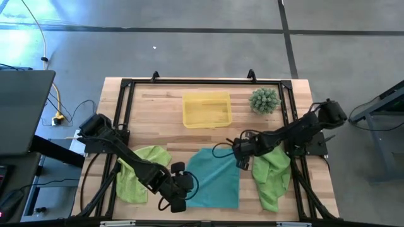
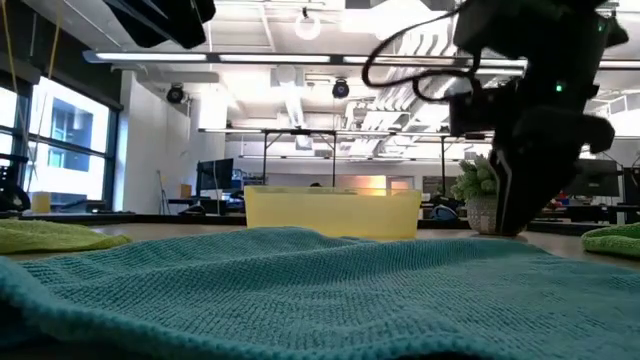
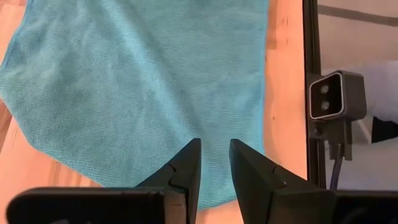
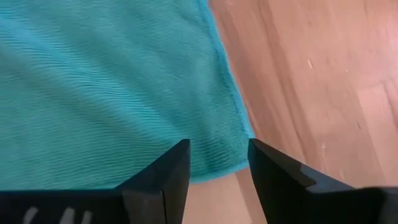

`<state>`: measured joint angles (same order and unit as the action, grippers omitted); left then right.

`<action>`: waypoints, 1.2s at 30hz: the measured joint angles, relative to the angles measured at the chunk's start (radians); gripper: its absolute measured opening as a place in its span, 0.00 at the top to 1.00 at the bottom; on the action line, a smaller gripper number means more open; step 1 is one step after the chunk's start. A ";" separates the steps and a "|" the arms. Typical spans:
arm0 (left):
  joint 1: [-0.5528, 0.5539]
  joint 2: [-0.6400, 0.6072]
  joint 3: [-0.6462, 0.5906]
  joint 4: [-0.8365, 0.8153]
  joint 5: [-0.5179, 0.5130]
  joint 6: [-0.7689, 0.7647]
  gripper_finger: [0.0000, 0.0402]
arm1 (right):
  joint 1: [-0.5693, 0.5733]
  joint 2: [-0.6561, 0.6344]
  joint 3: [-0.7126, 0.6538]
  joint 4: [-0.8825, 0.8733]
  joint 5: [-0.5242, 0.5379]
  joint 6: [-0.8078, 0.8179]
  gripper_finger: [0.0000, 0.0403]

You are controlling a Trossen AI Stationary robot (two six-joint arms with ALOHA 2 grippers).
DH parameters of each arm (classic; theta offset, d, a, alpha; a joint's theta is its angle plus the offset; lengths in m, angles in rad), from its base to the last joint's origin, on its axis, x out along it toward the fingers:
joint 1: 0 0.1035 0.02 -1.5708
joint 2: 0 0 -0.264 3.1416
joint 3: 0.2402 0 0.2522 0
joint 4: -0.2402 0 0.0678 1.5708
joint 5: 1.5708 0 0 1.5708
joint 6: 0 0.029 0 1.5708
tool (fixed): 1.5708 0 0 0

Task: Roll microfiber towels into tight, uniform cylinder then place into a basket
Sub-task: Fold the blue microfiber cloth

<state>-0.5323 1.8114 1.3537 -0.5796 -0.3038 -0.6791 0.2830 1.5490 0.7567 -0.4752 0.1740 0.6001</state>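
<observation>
From above, I see the teal towel (image 1: 214, 178) lying flat on the table (image 1: 158, 104), spread out for rolling; the basket (image 1: 206, 110) waits farther back (empty, I think). Low down, the towel fills the front. My left end effector (image 3: 214, 163) hangs over one corner, fingers apart, pinching nothing. My right end effector (image 4: 217, 163) does likewise.

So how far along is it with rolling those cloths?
Barely started. The yellow basket is empty. The teal towel lies flat, unrolled; the left gripper and right gripper hover at opposite corners, jaws open. Both green towels lie crumpled, waiting.
</observation>
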 joint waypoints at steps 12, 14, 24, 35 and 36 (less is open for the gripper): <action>0.000 0.000 0.000 0.000 -0.006 0.001 0.81 | -0.024 0.010 -0.020 0.039 0.072 0.002 0.51; 0.000 0.000 0.000 0.000 -0.006 0.001 0.81 | -0.024 0.023 -0.020 0.041 0.077 0.002 0.48; 0.000 -0.001 0.000 0.000 -0.006 0.002 0.81 | 0.004 0.076 -0.014 0.046 0.074 0.060 0.57; 0.002 -0.001 0.000 0.001 -0.035 0.036 0.81 | 0.034 0.079 -0.015 0.047 0.081 0.073 0.98; 0.004 -0.001 0.000 0.002 -0.052 0.039 0.81 | 0.034 0.079 -0.010 0.042 0.084 0.073 0.97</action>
<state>-0.5285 1.8103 1.3540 -0.5777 -0.3556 -0.6406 0.3172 1.6279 0.7465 -0.4332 0.2580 0.6730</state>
